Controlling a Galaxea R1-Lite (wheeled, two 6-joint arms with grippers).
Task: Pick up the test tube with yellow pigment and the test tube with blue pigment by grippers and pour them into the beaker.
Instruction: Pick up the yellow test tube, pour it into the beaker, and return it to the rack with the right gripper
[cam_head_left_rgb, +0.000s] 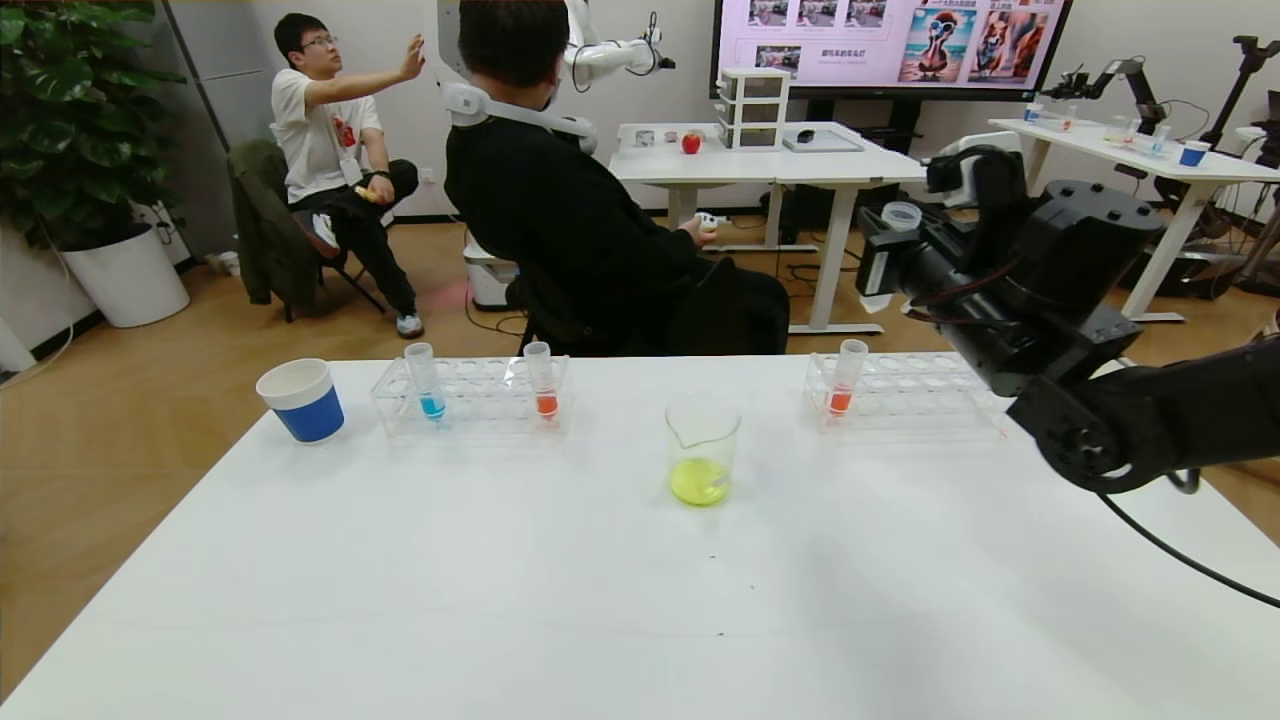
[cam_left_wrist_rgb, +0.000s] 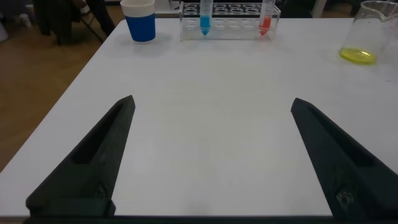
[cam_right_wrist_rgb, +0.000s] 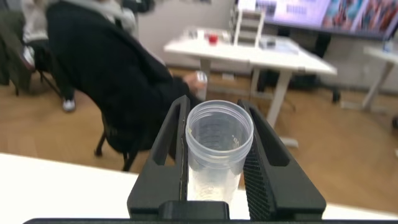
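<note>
My right gripper (cam_head_left_rgb: 884, 258) is shut on a clear test tube (cam_head_left_rgb: 898, 222) that looks empty. It holds the tube upright, high over the table's far right, above the right rack. In the right wrist view the tube (cam_right_wrist_rgb: 214, 155) sits between both fingers of the gripper (cam_right_wrist_rgb: 214, 107). The beaker (cam_head_left_rgb: 702, 450) stands mid-table with yellow-green liquid in its bottom, and also shows in the left wrist view (cam_left_wrist_rgb: 365, 34). The blue-pigment test tube (cam_head_left_rgb: 430, 385) (cam_left_wrist_rgb: 204, 17) stands in the left rack. My left gripper (cam_left_wrist_rgb: 212, 101) is open and empty, low over bare table; the head view does not show it.
The left rack (cam_head_left_rgb: 480, 405) also holds an orange-red tube (cam_head_left_rgb: 543, 385). The right rack (cam_head_left_rgb: 915, 392) holds another orange-red tube (cam_head_left_rgb: 845, 385). A blue-and-white paper cup (cam_head_left_rgb: 302, 400) stands at the far left. A person in black (cam_head_left_rgb: 580, 210) sits just behind the table.
</note>
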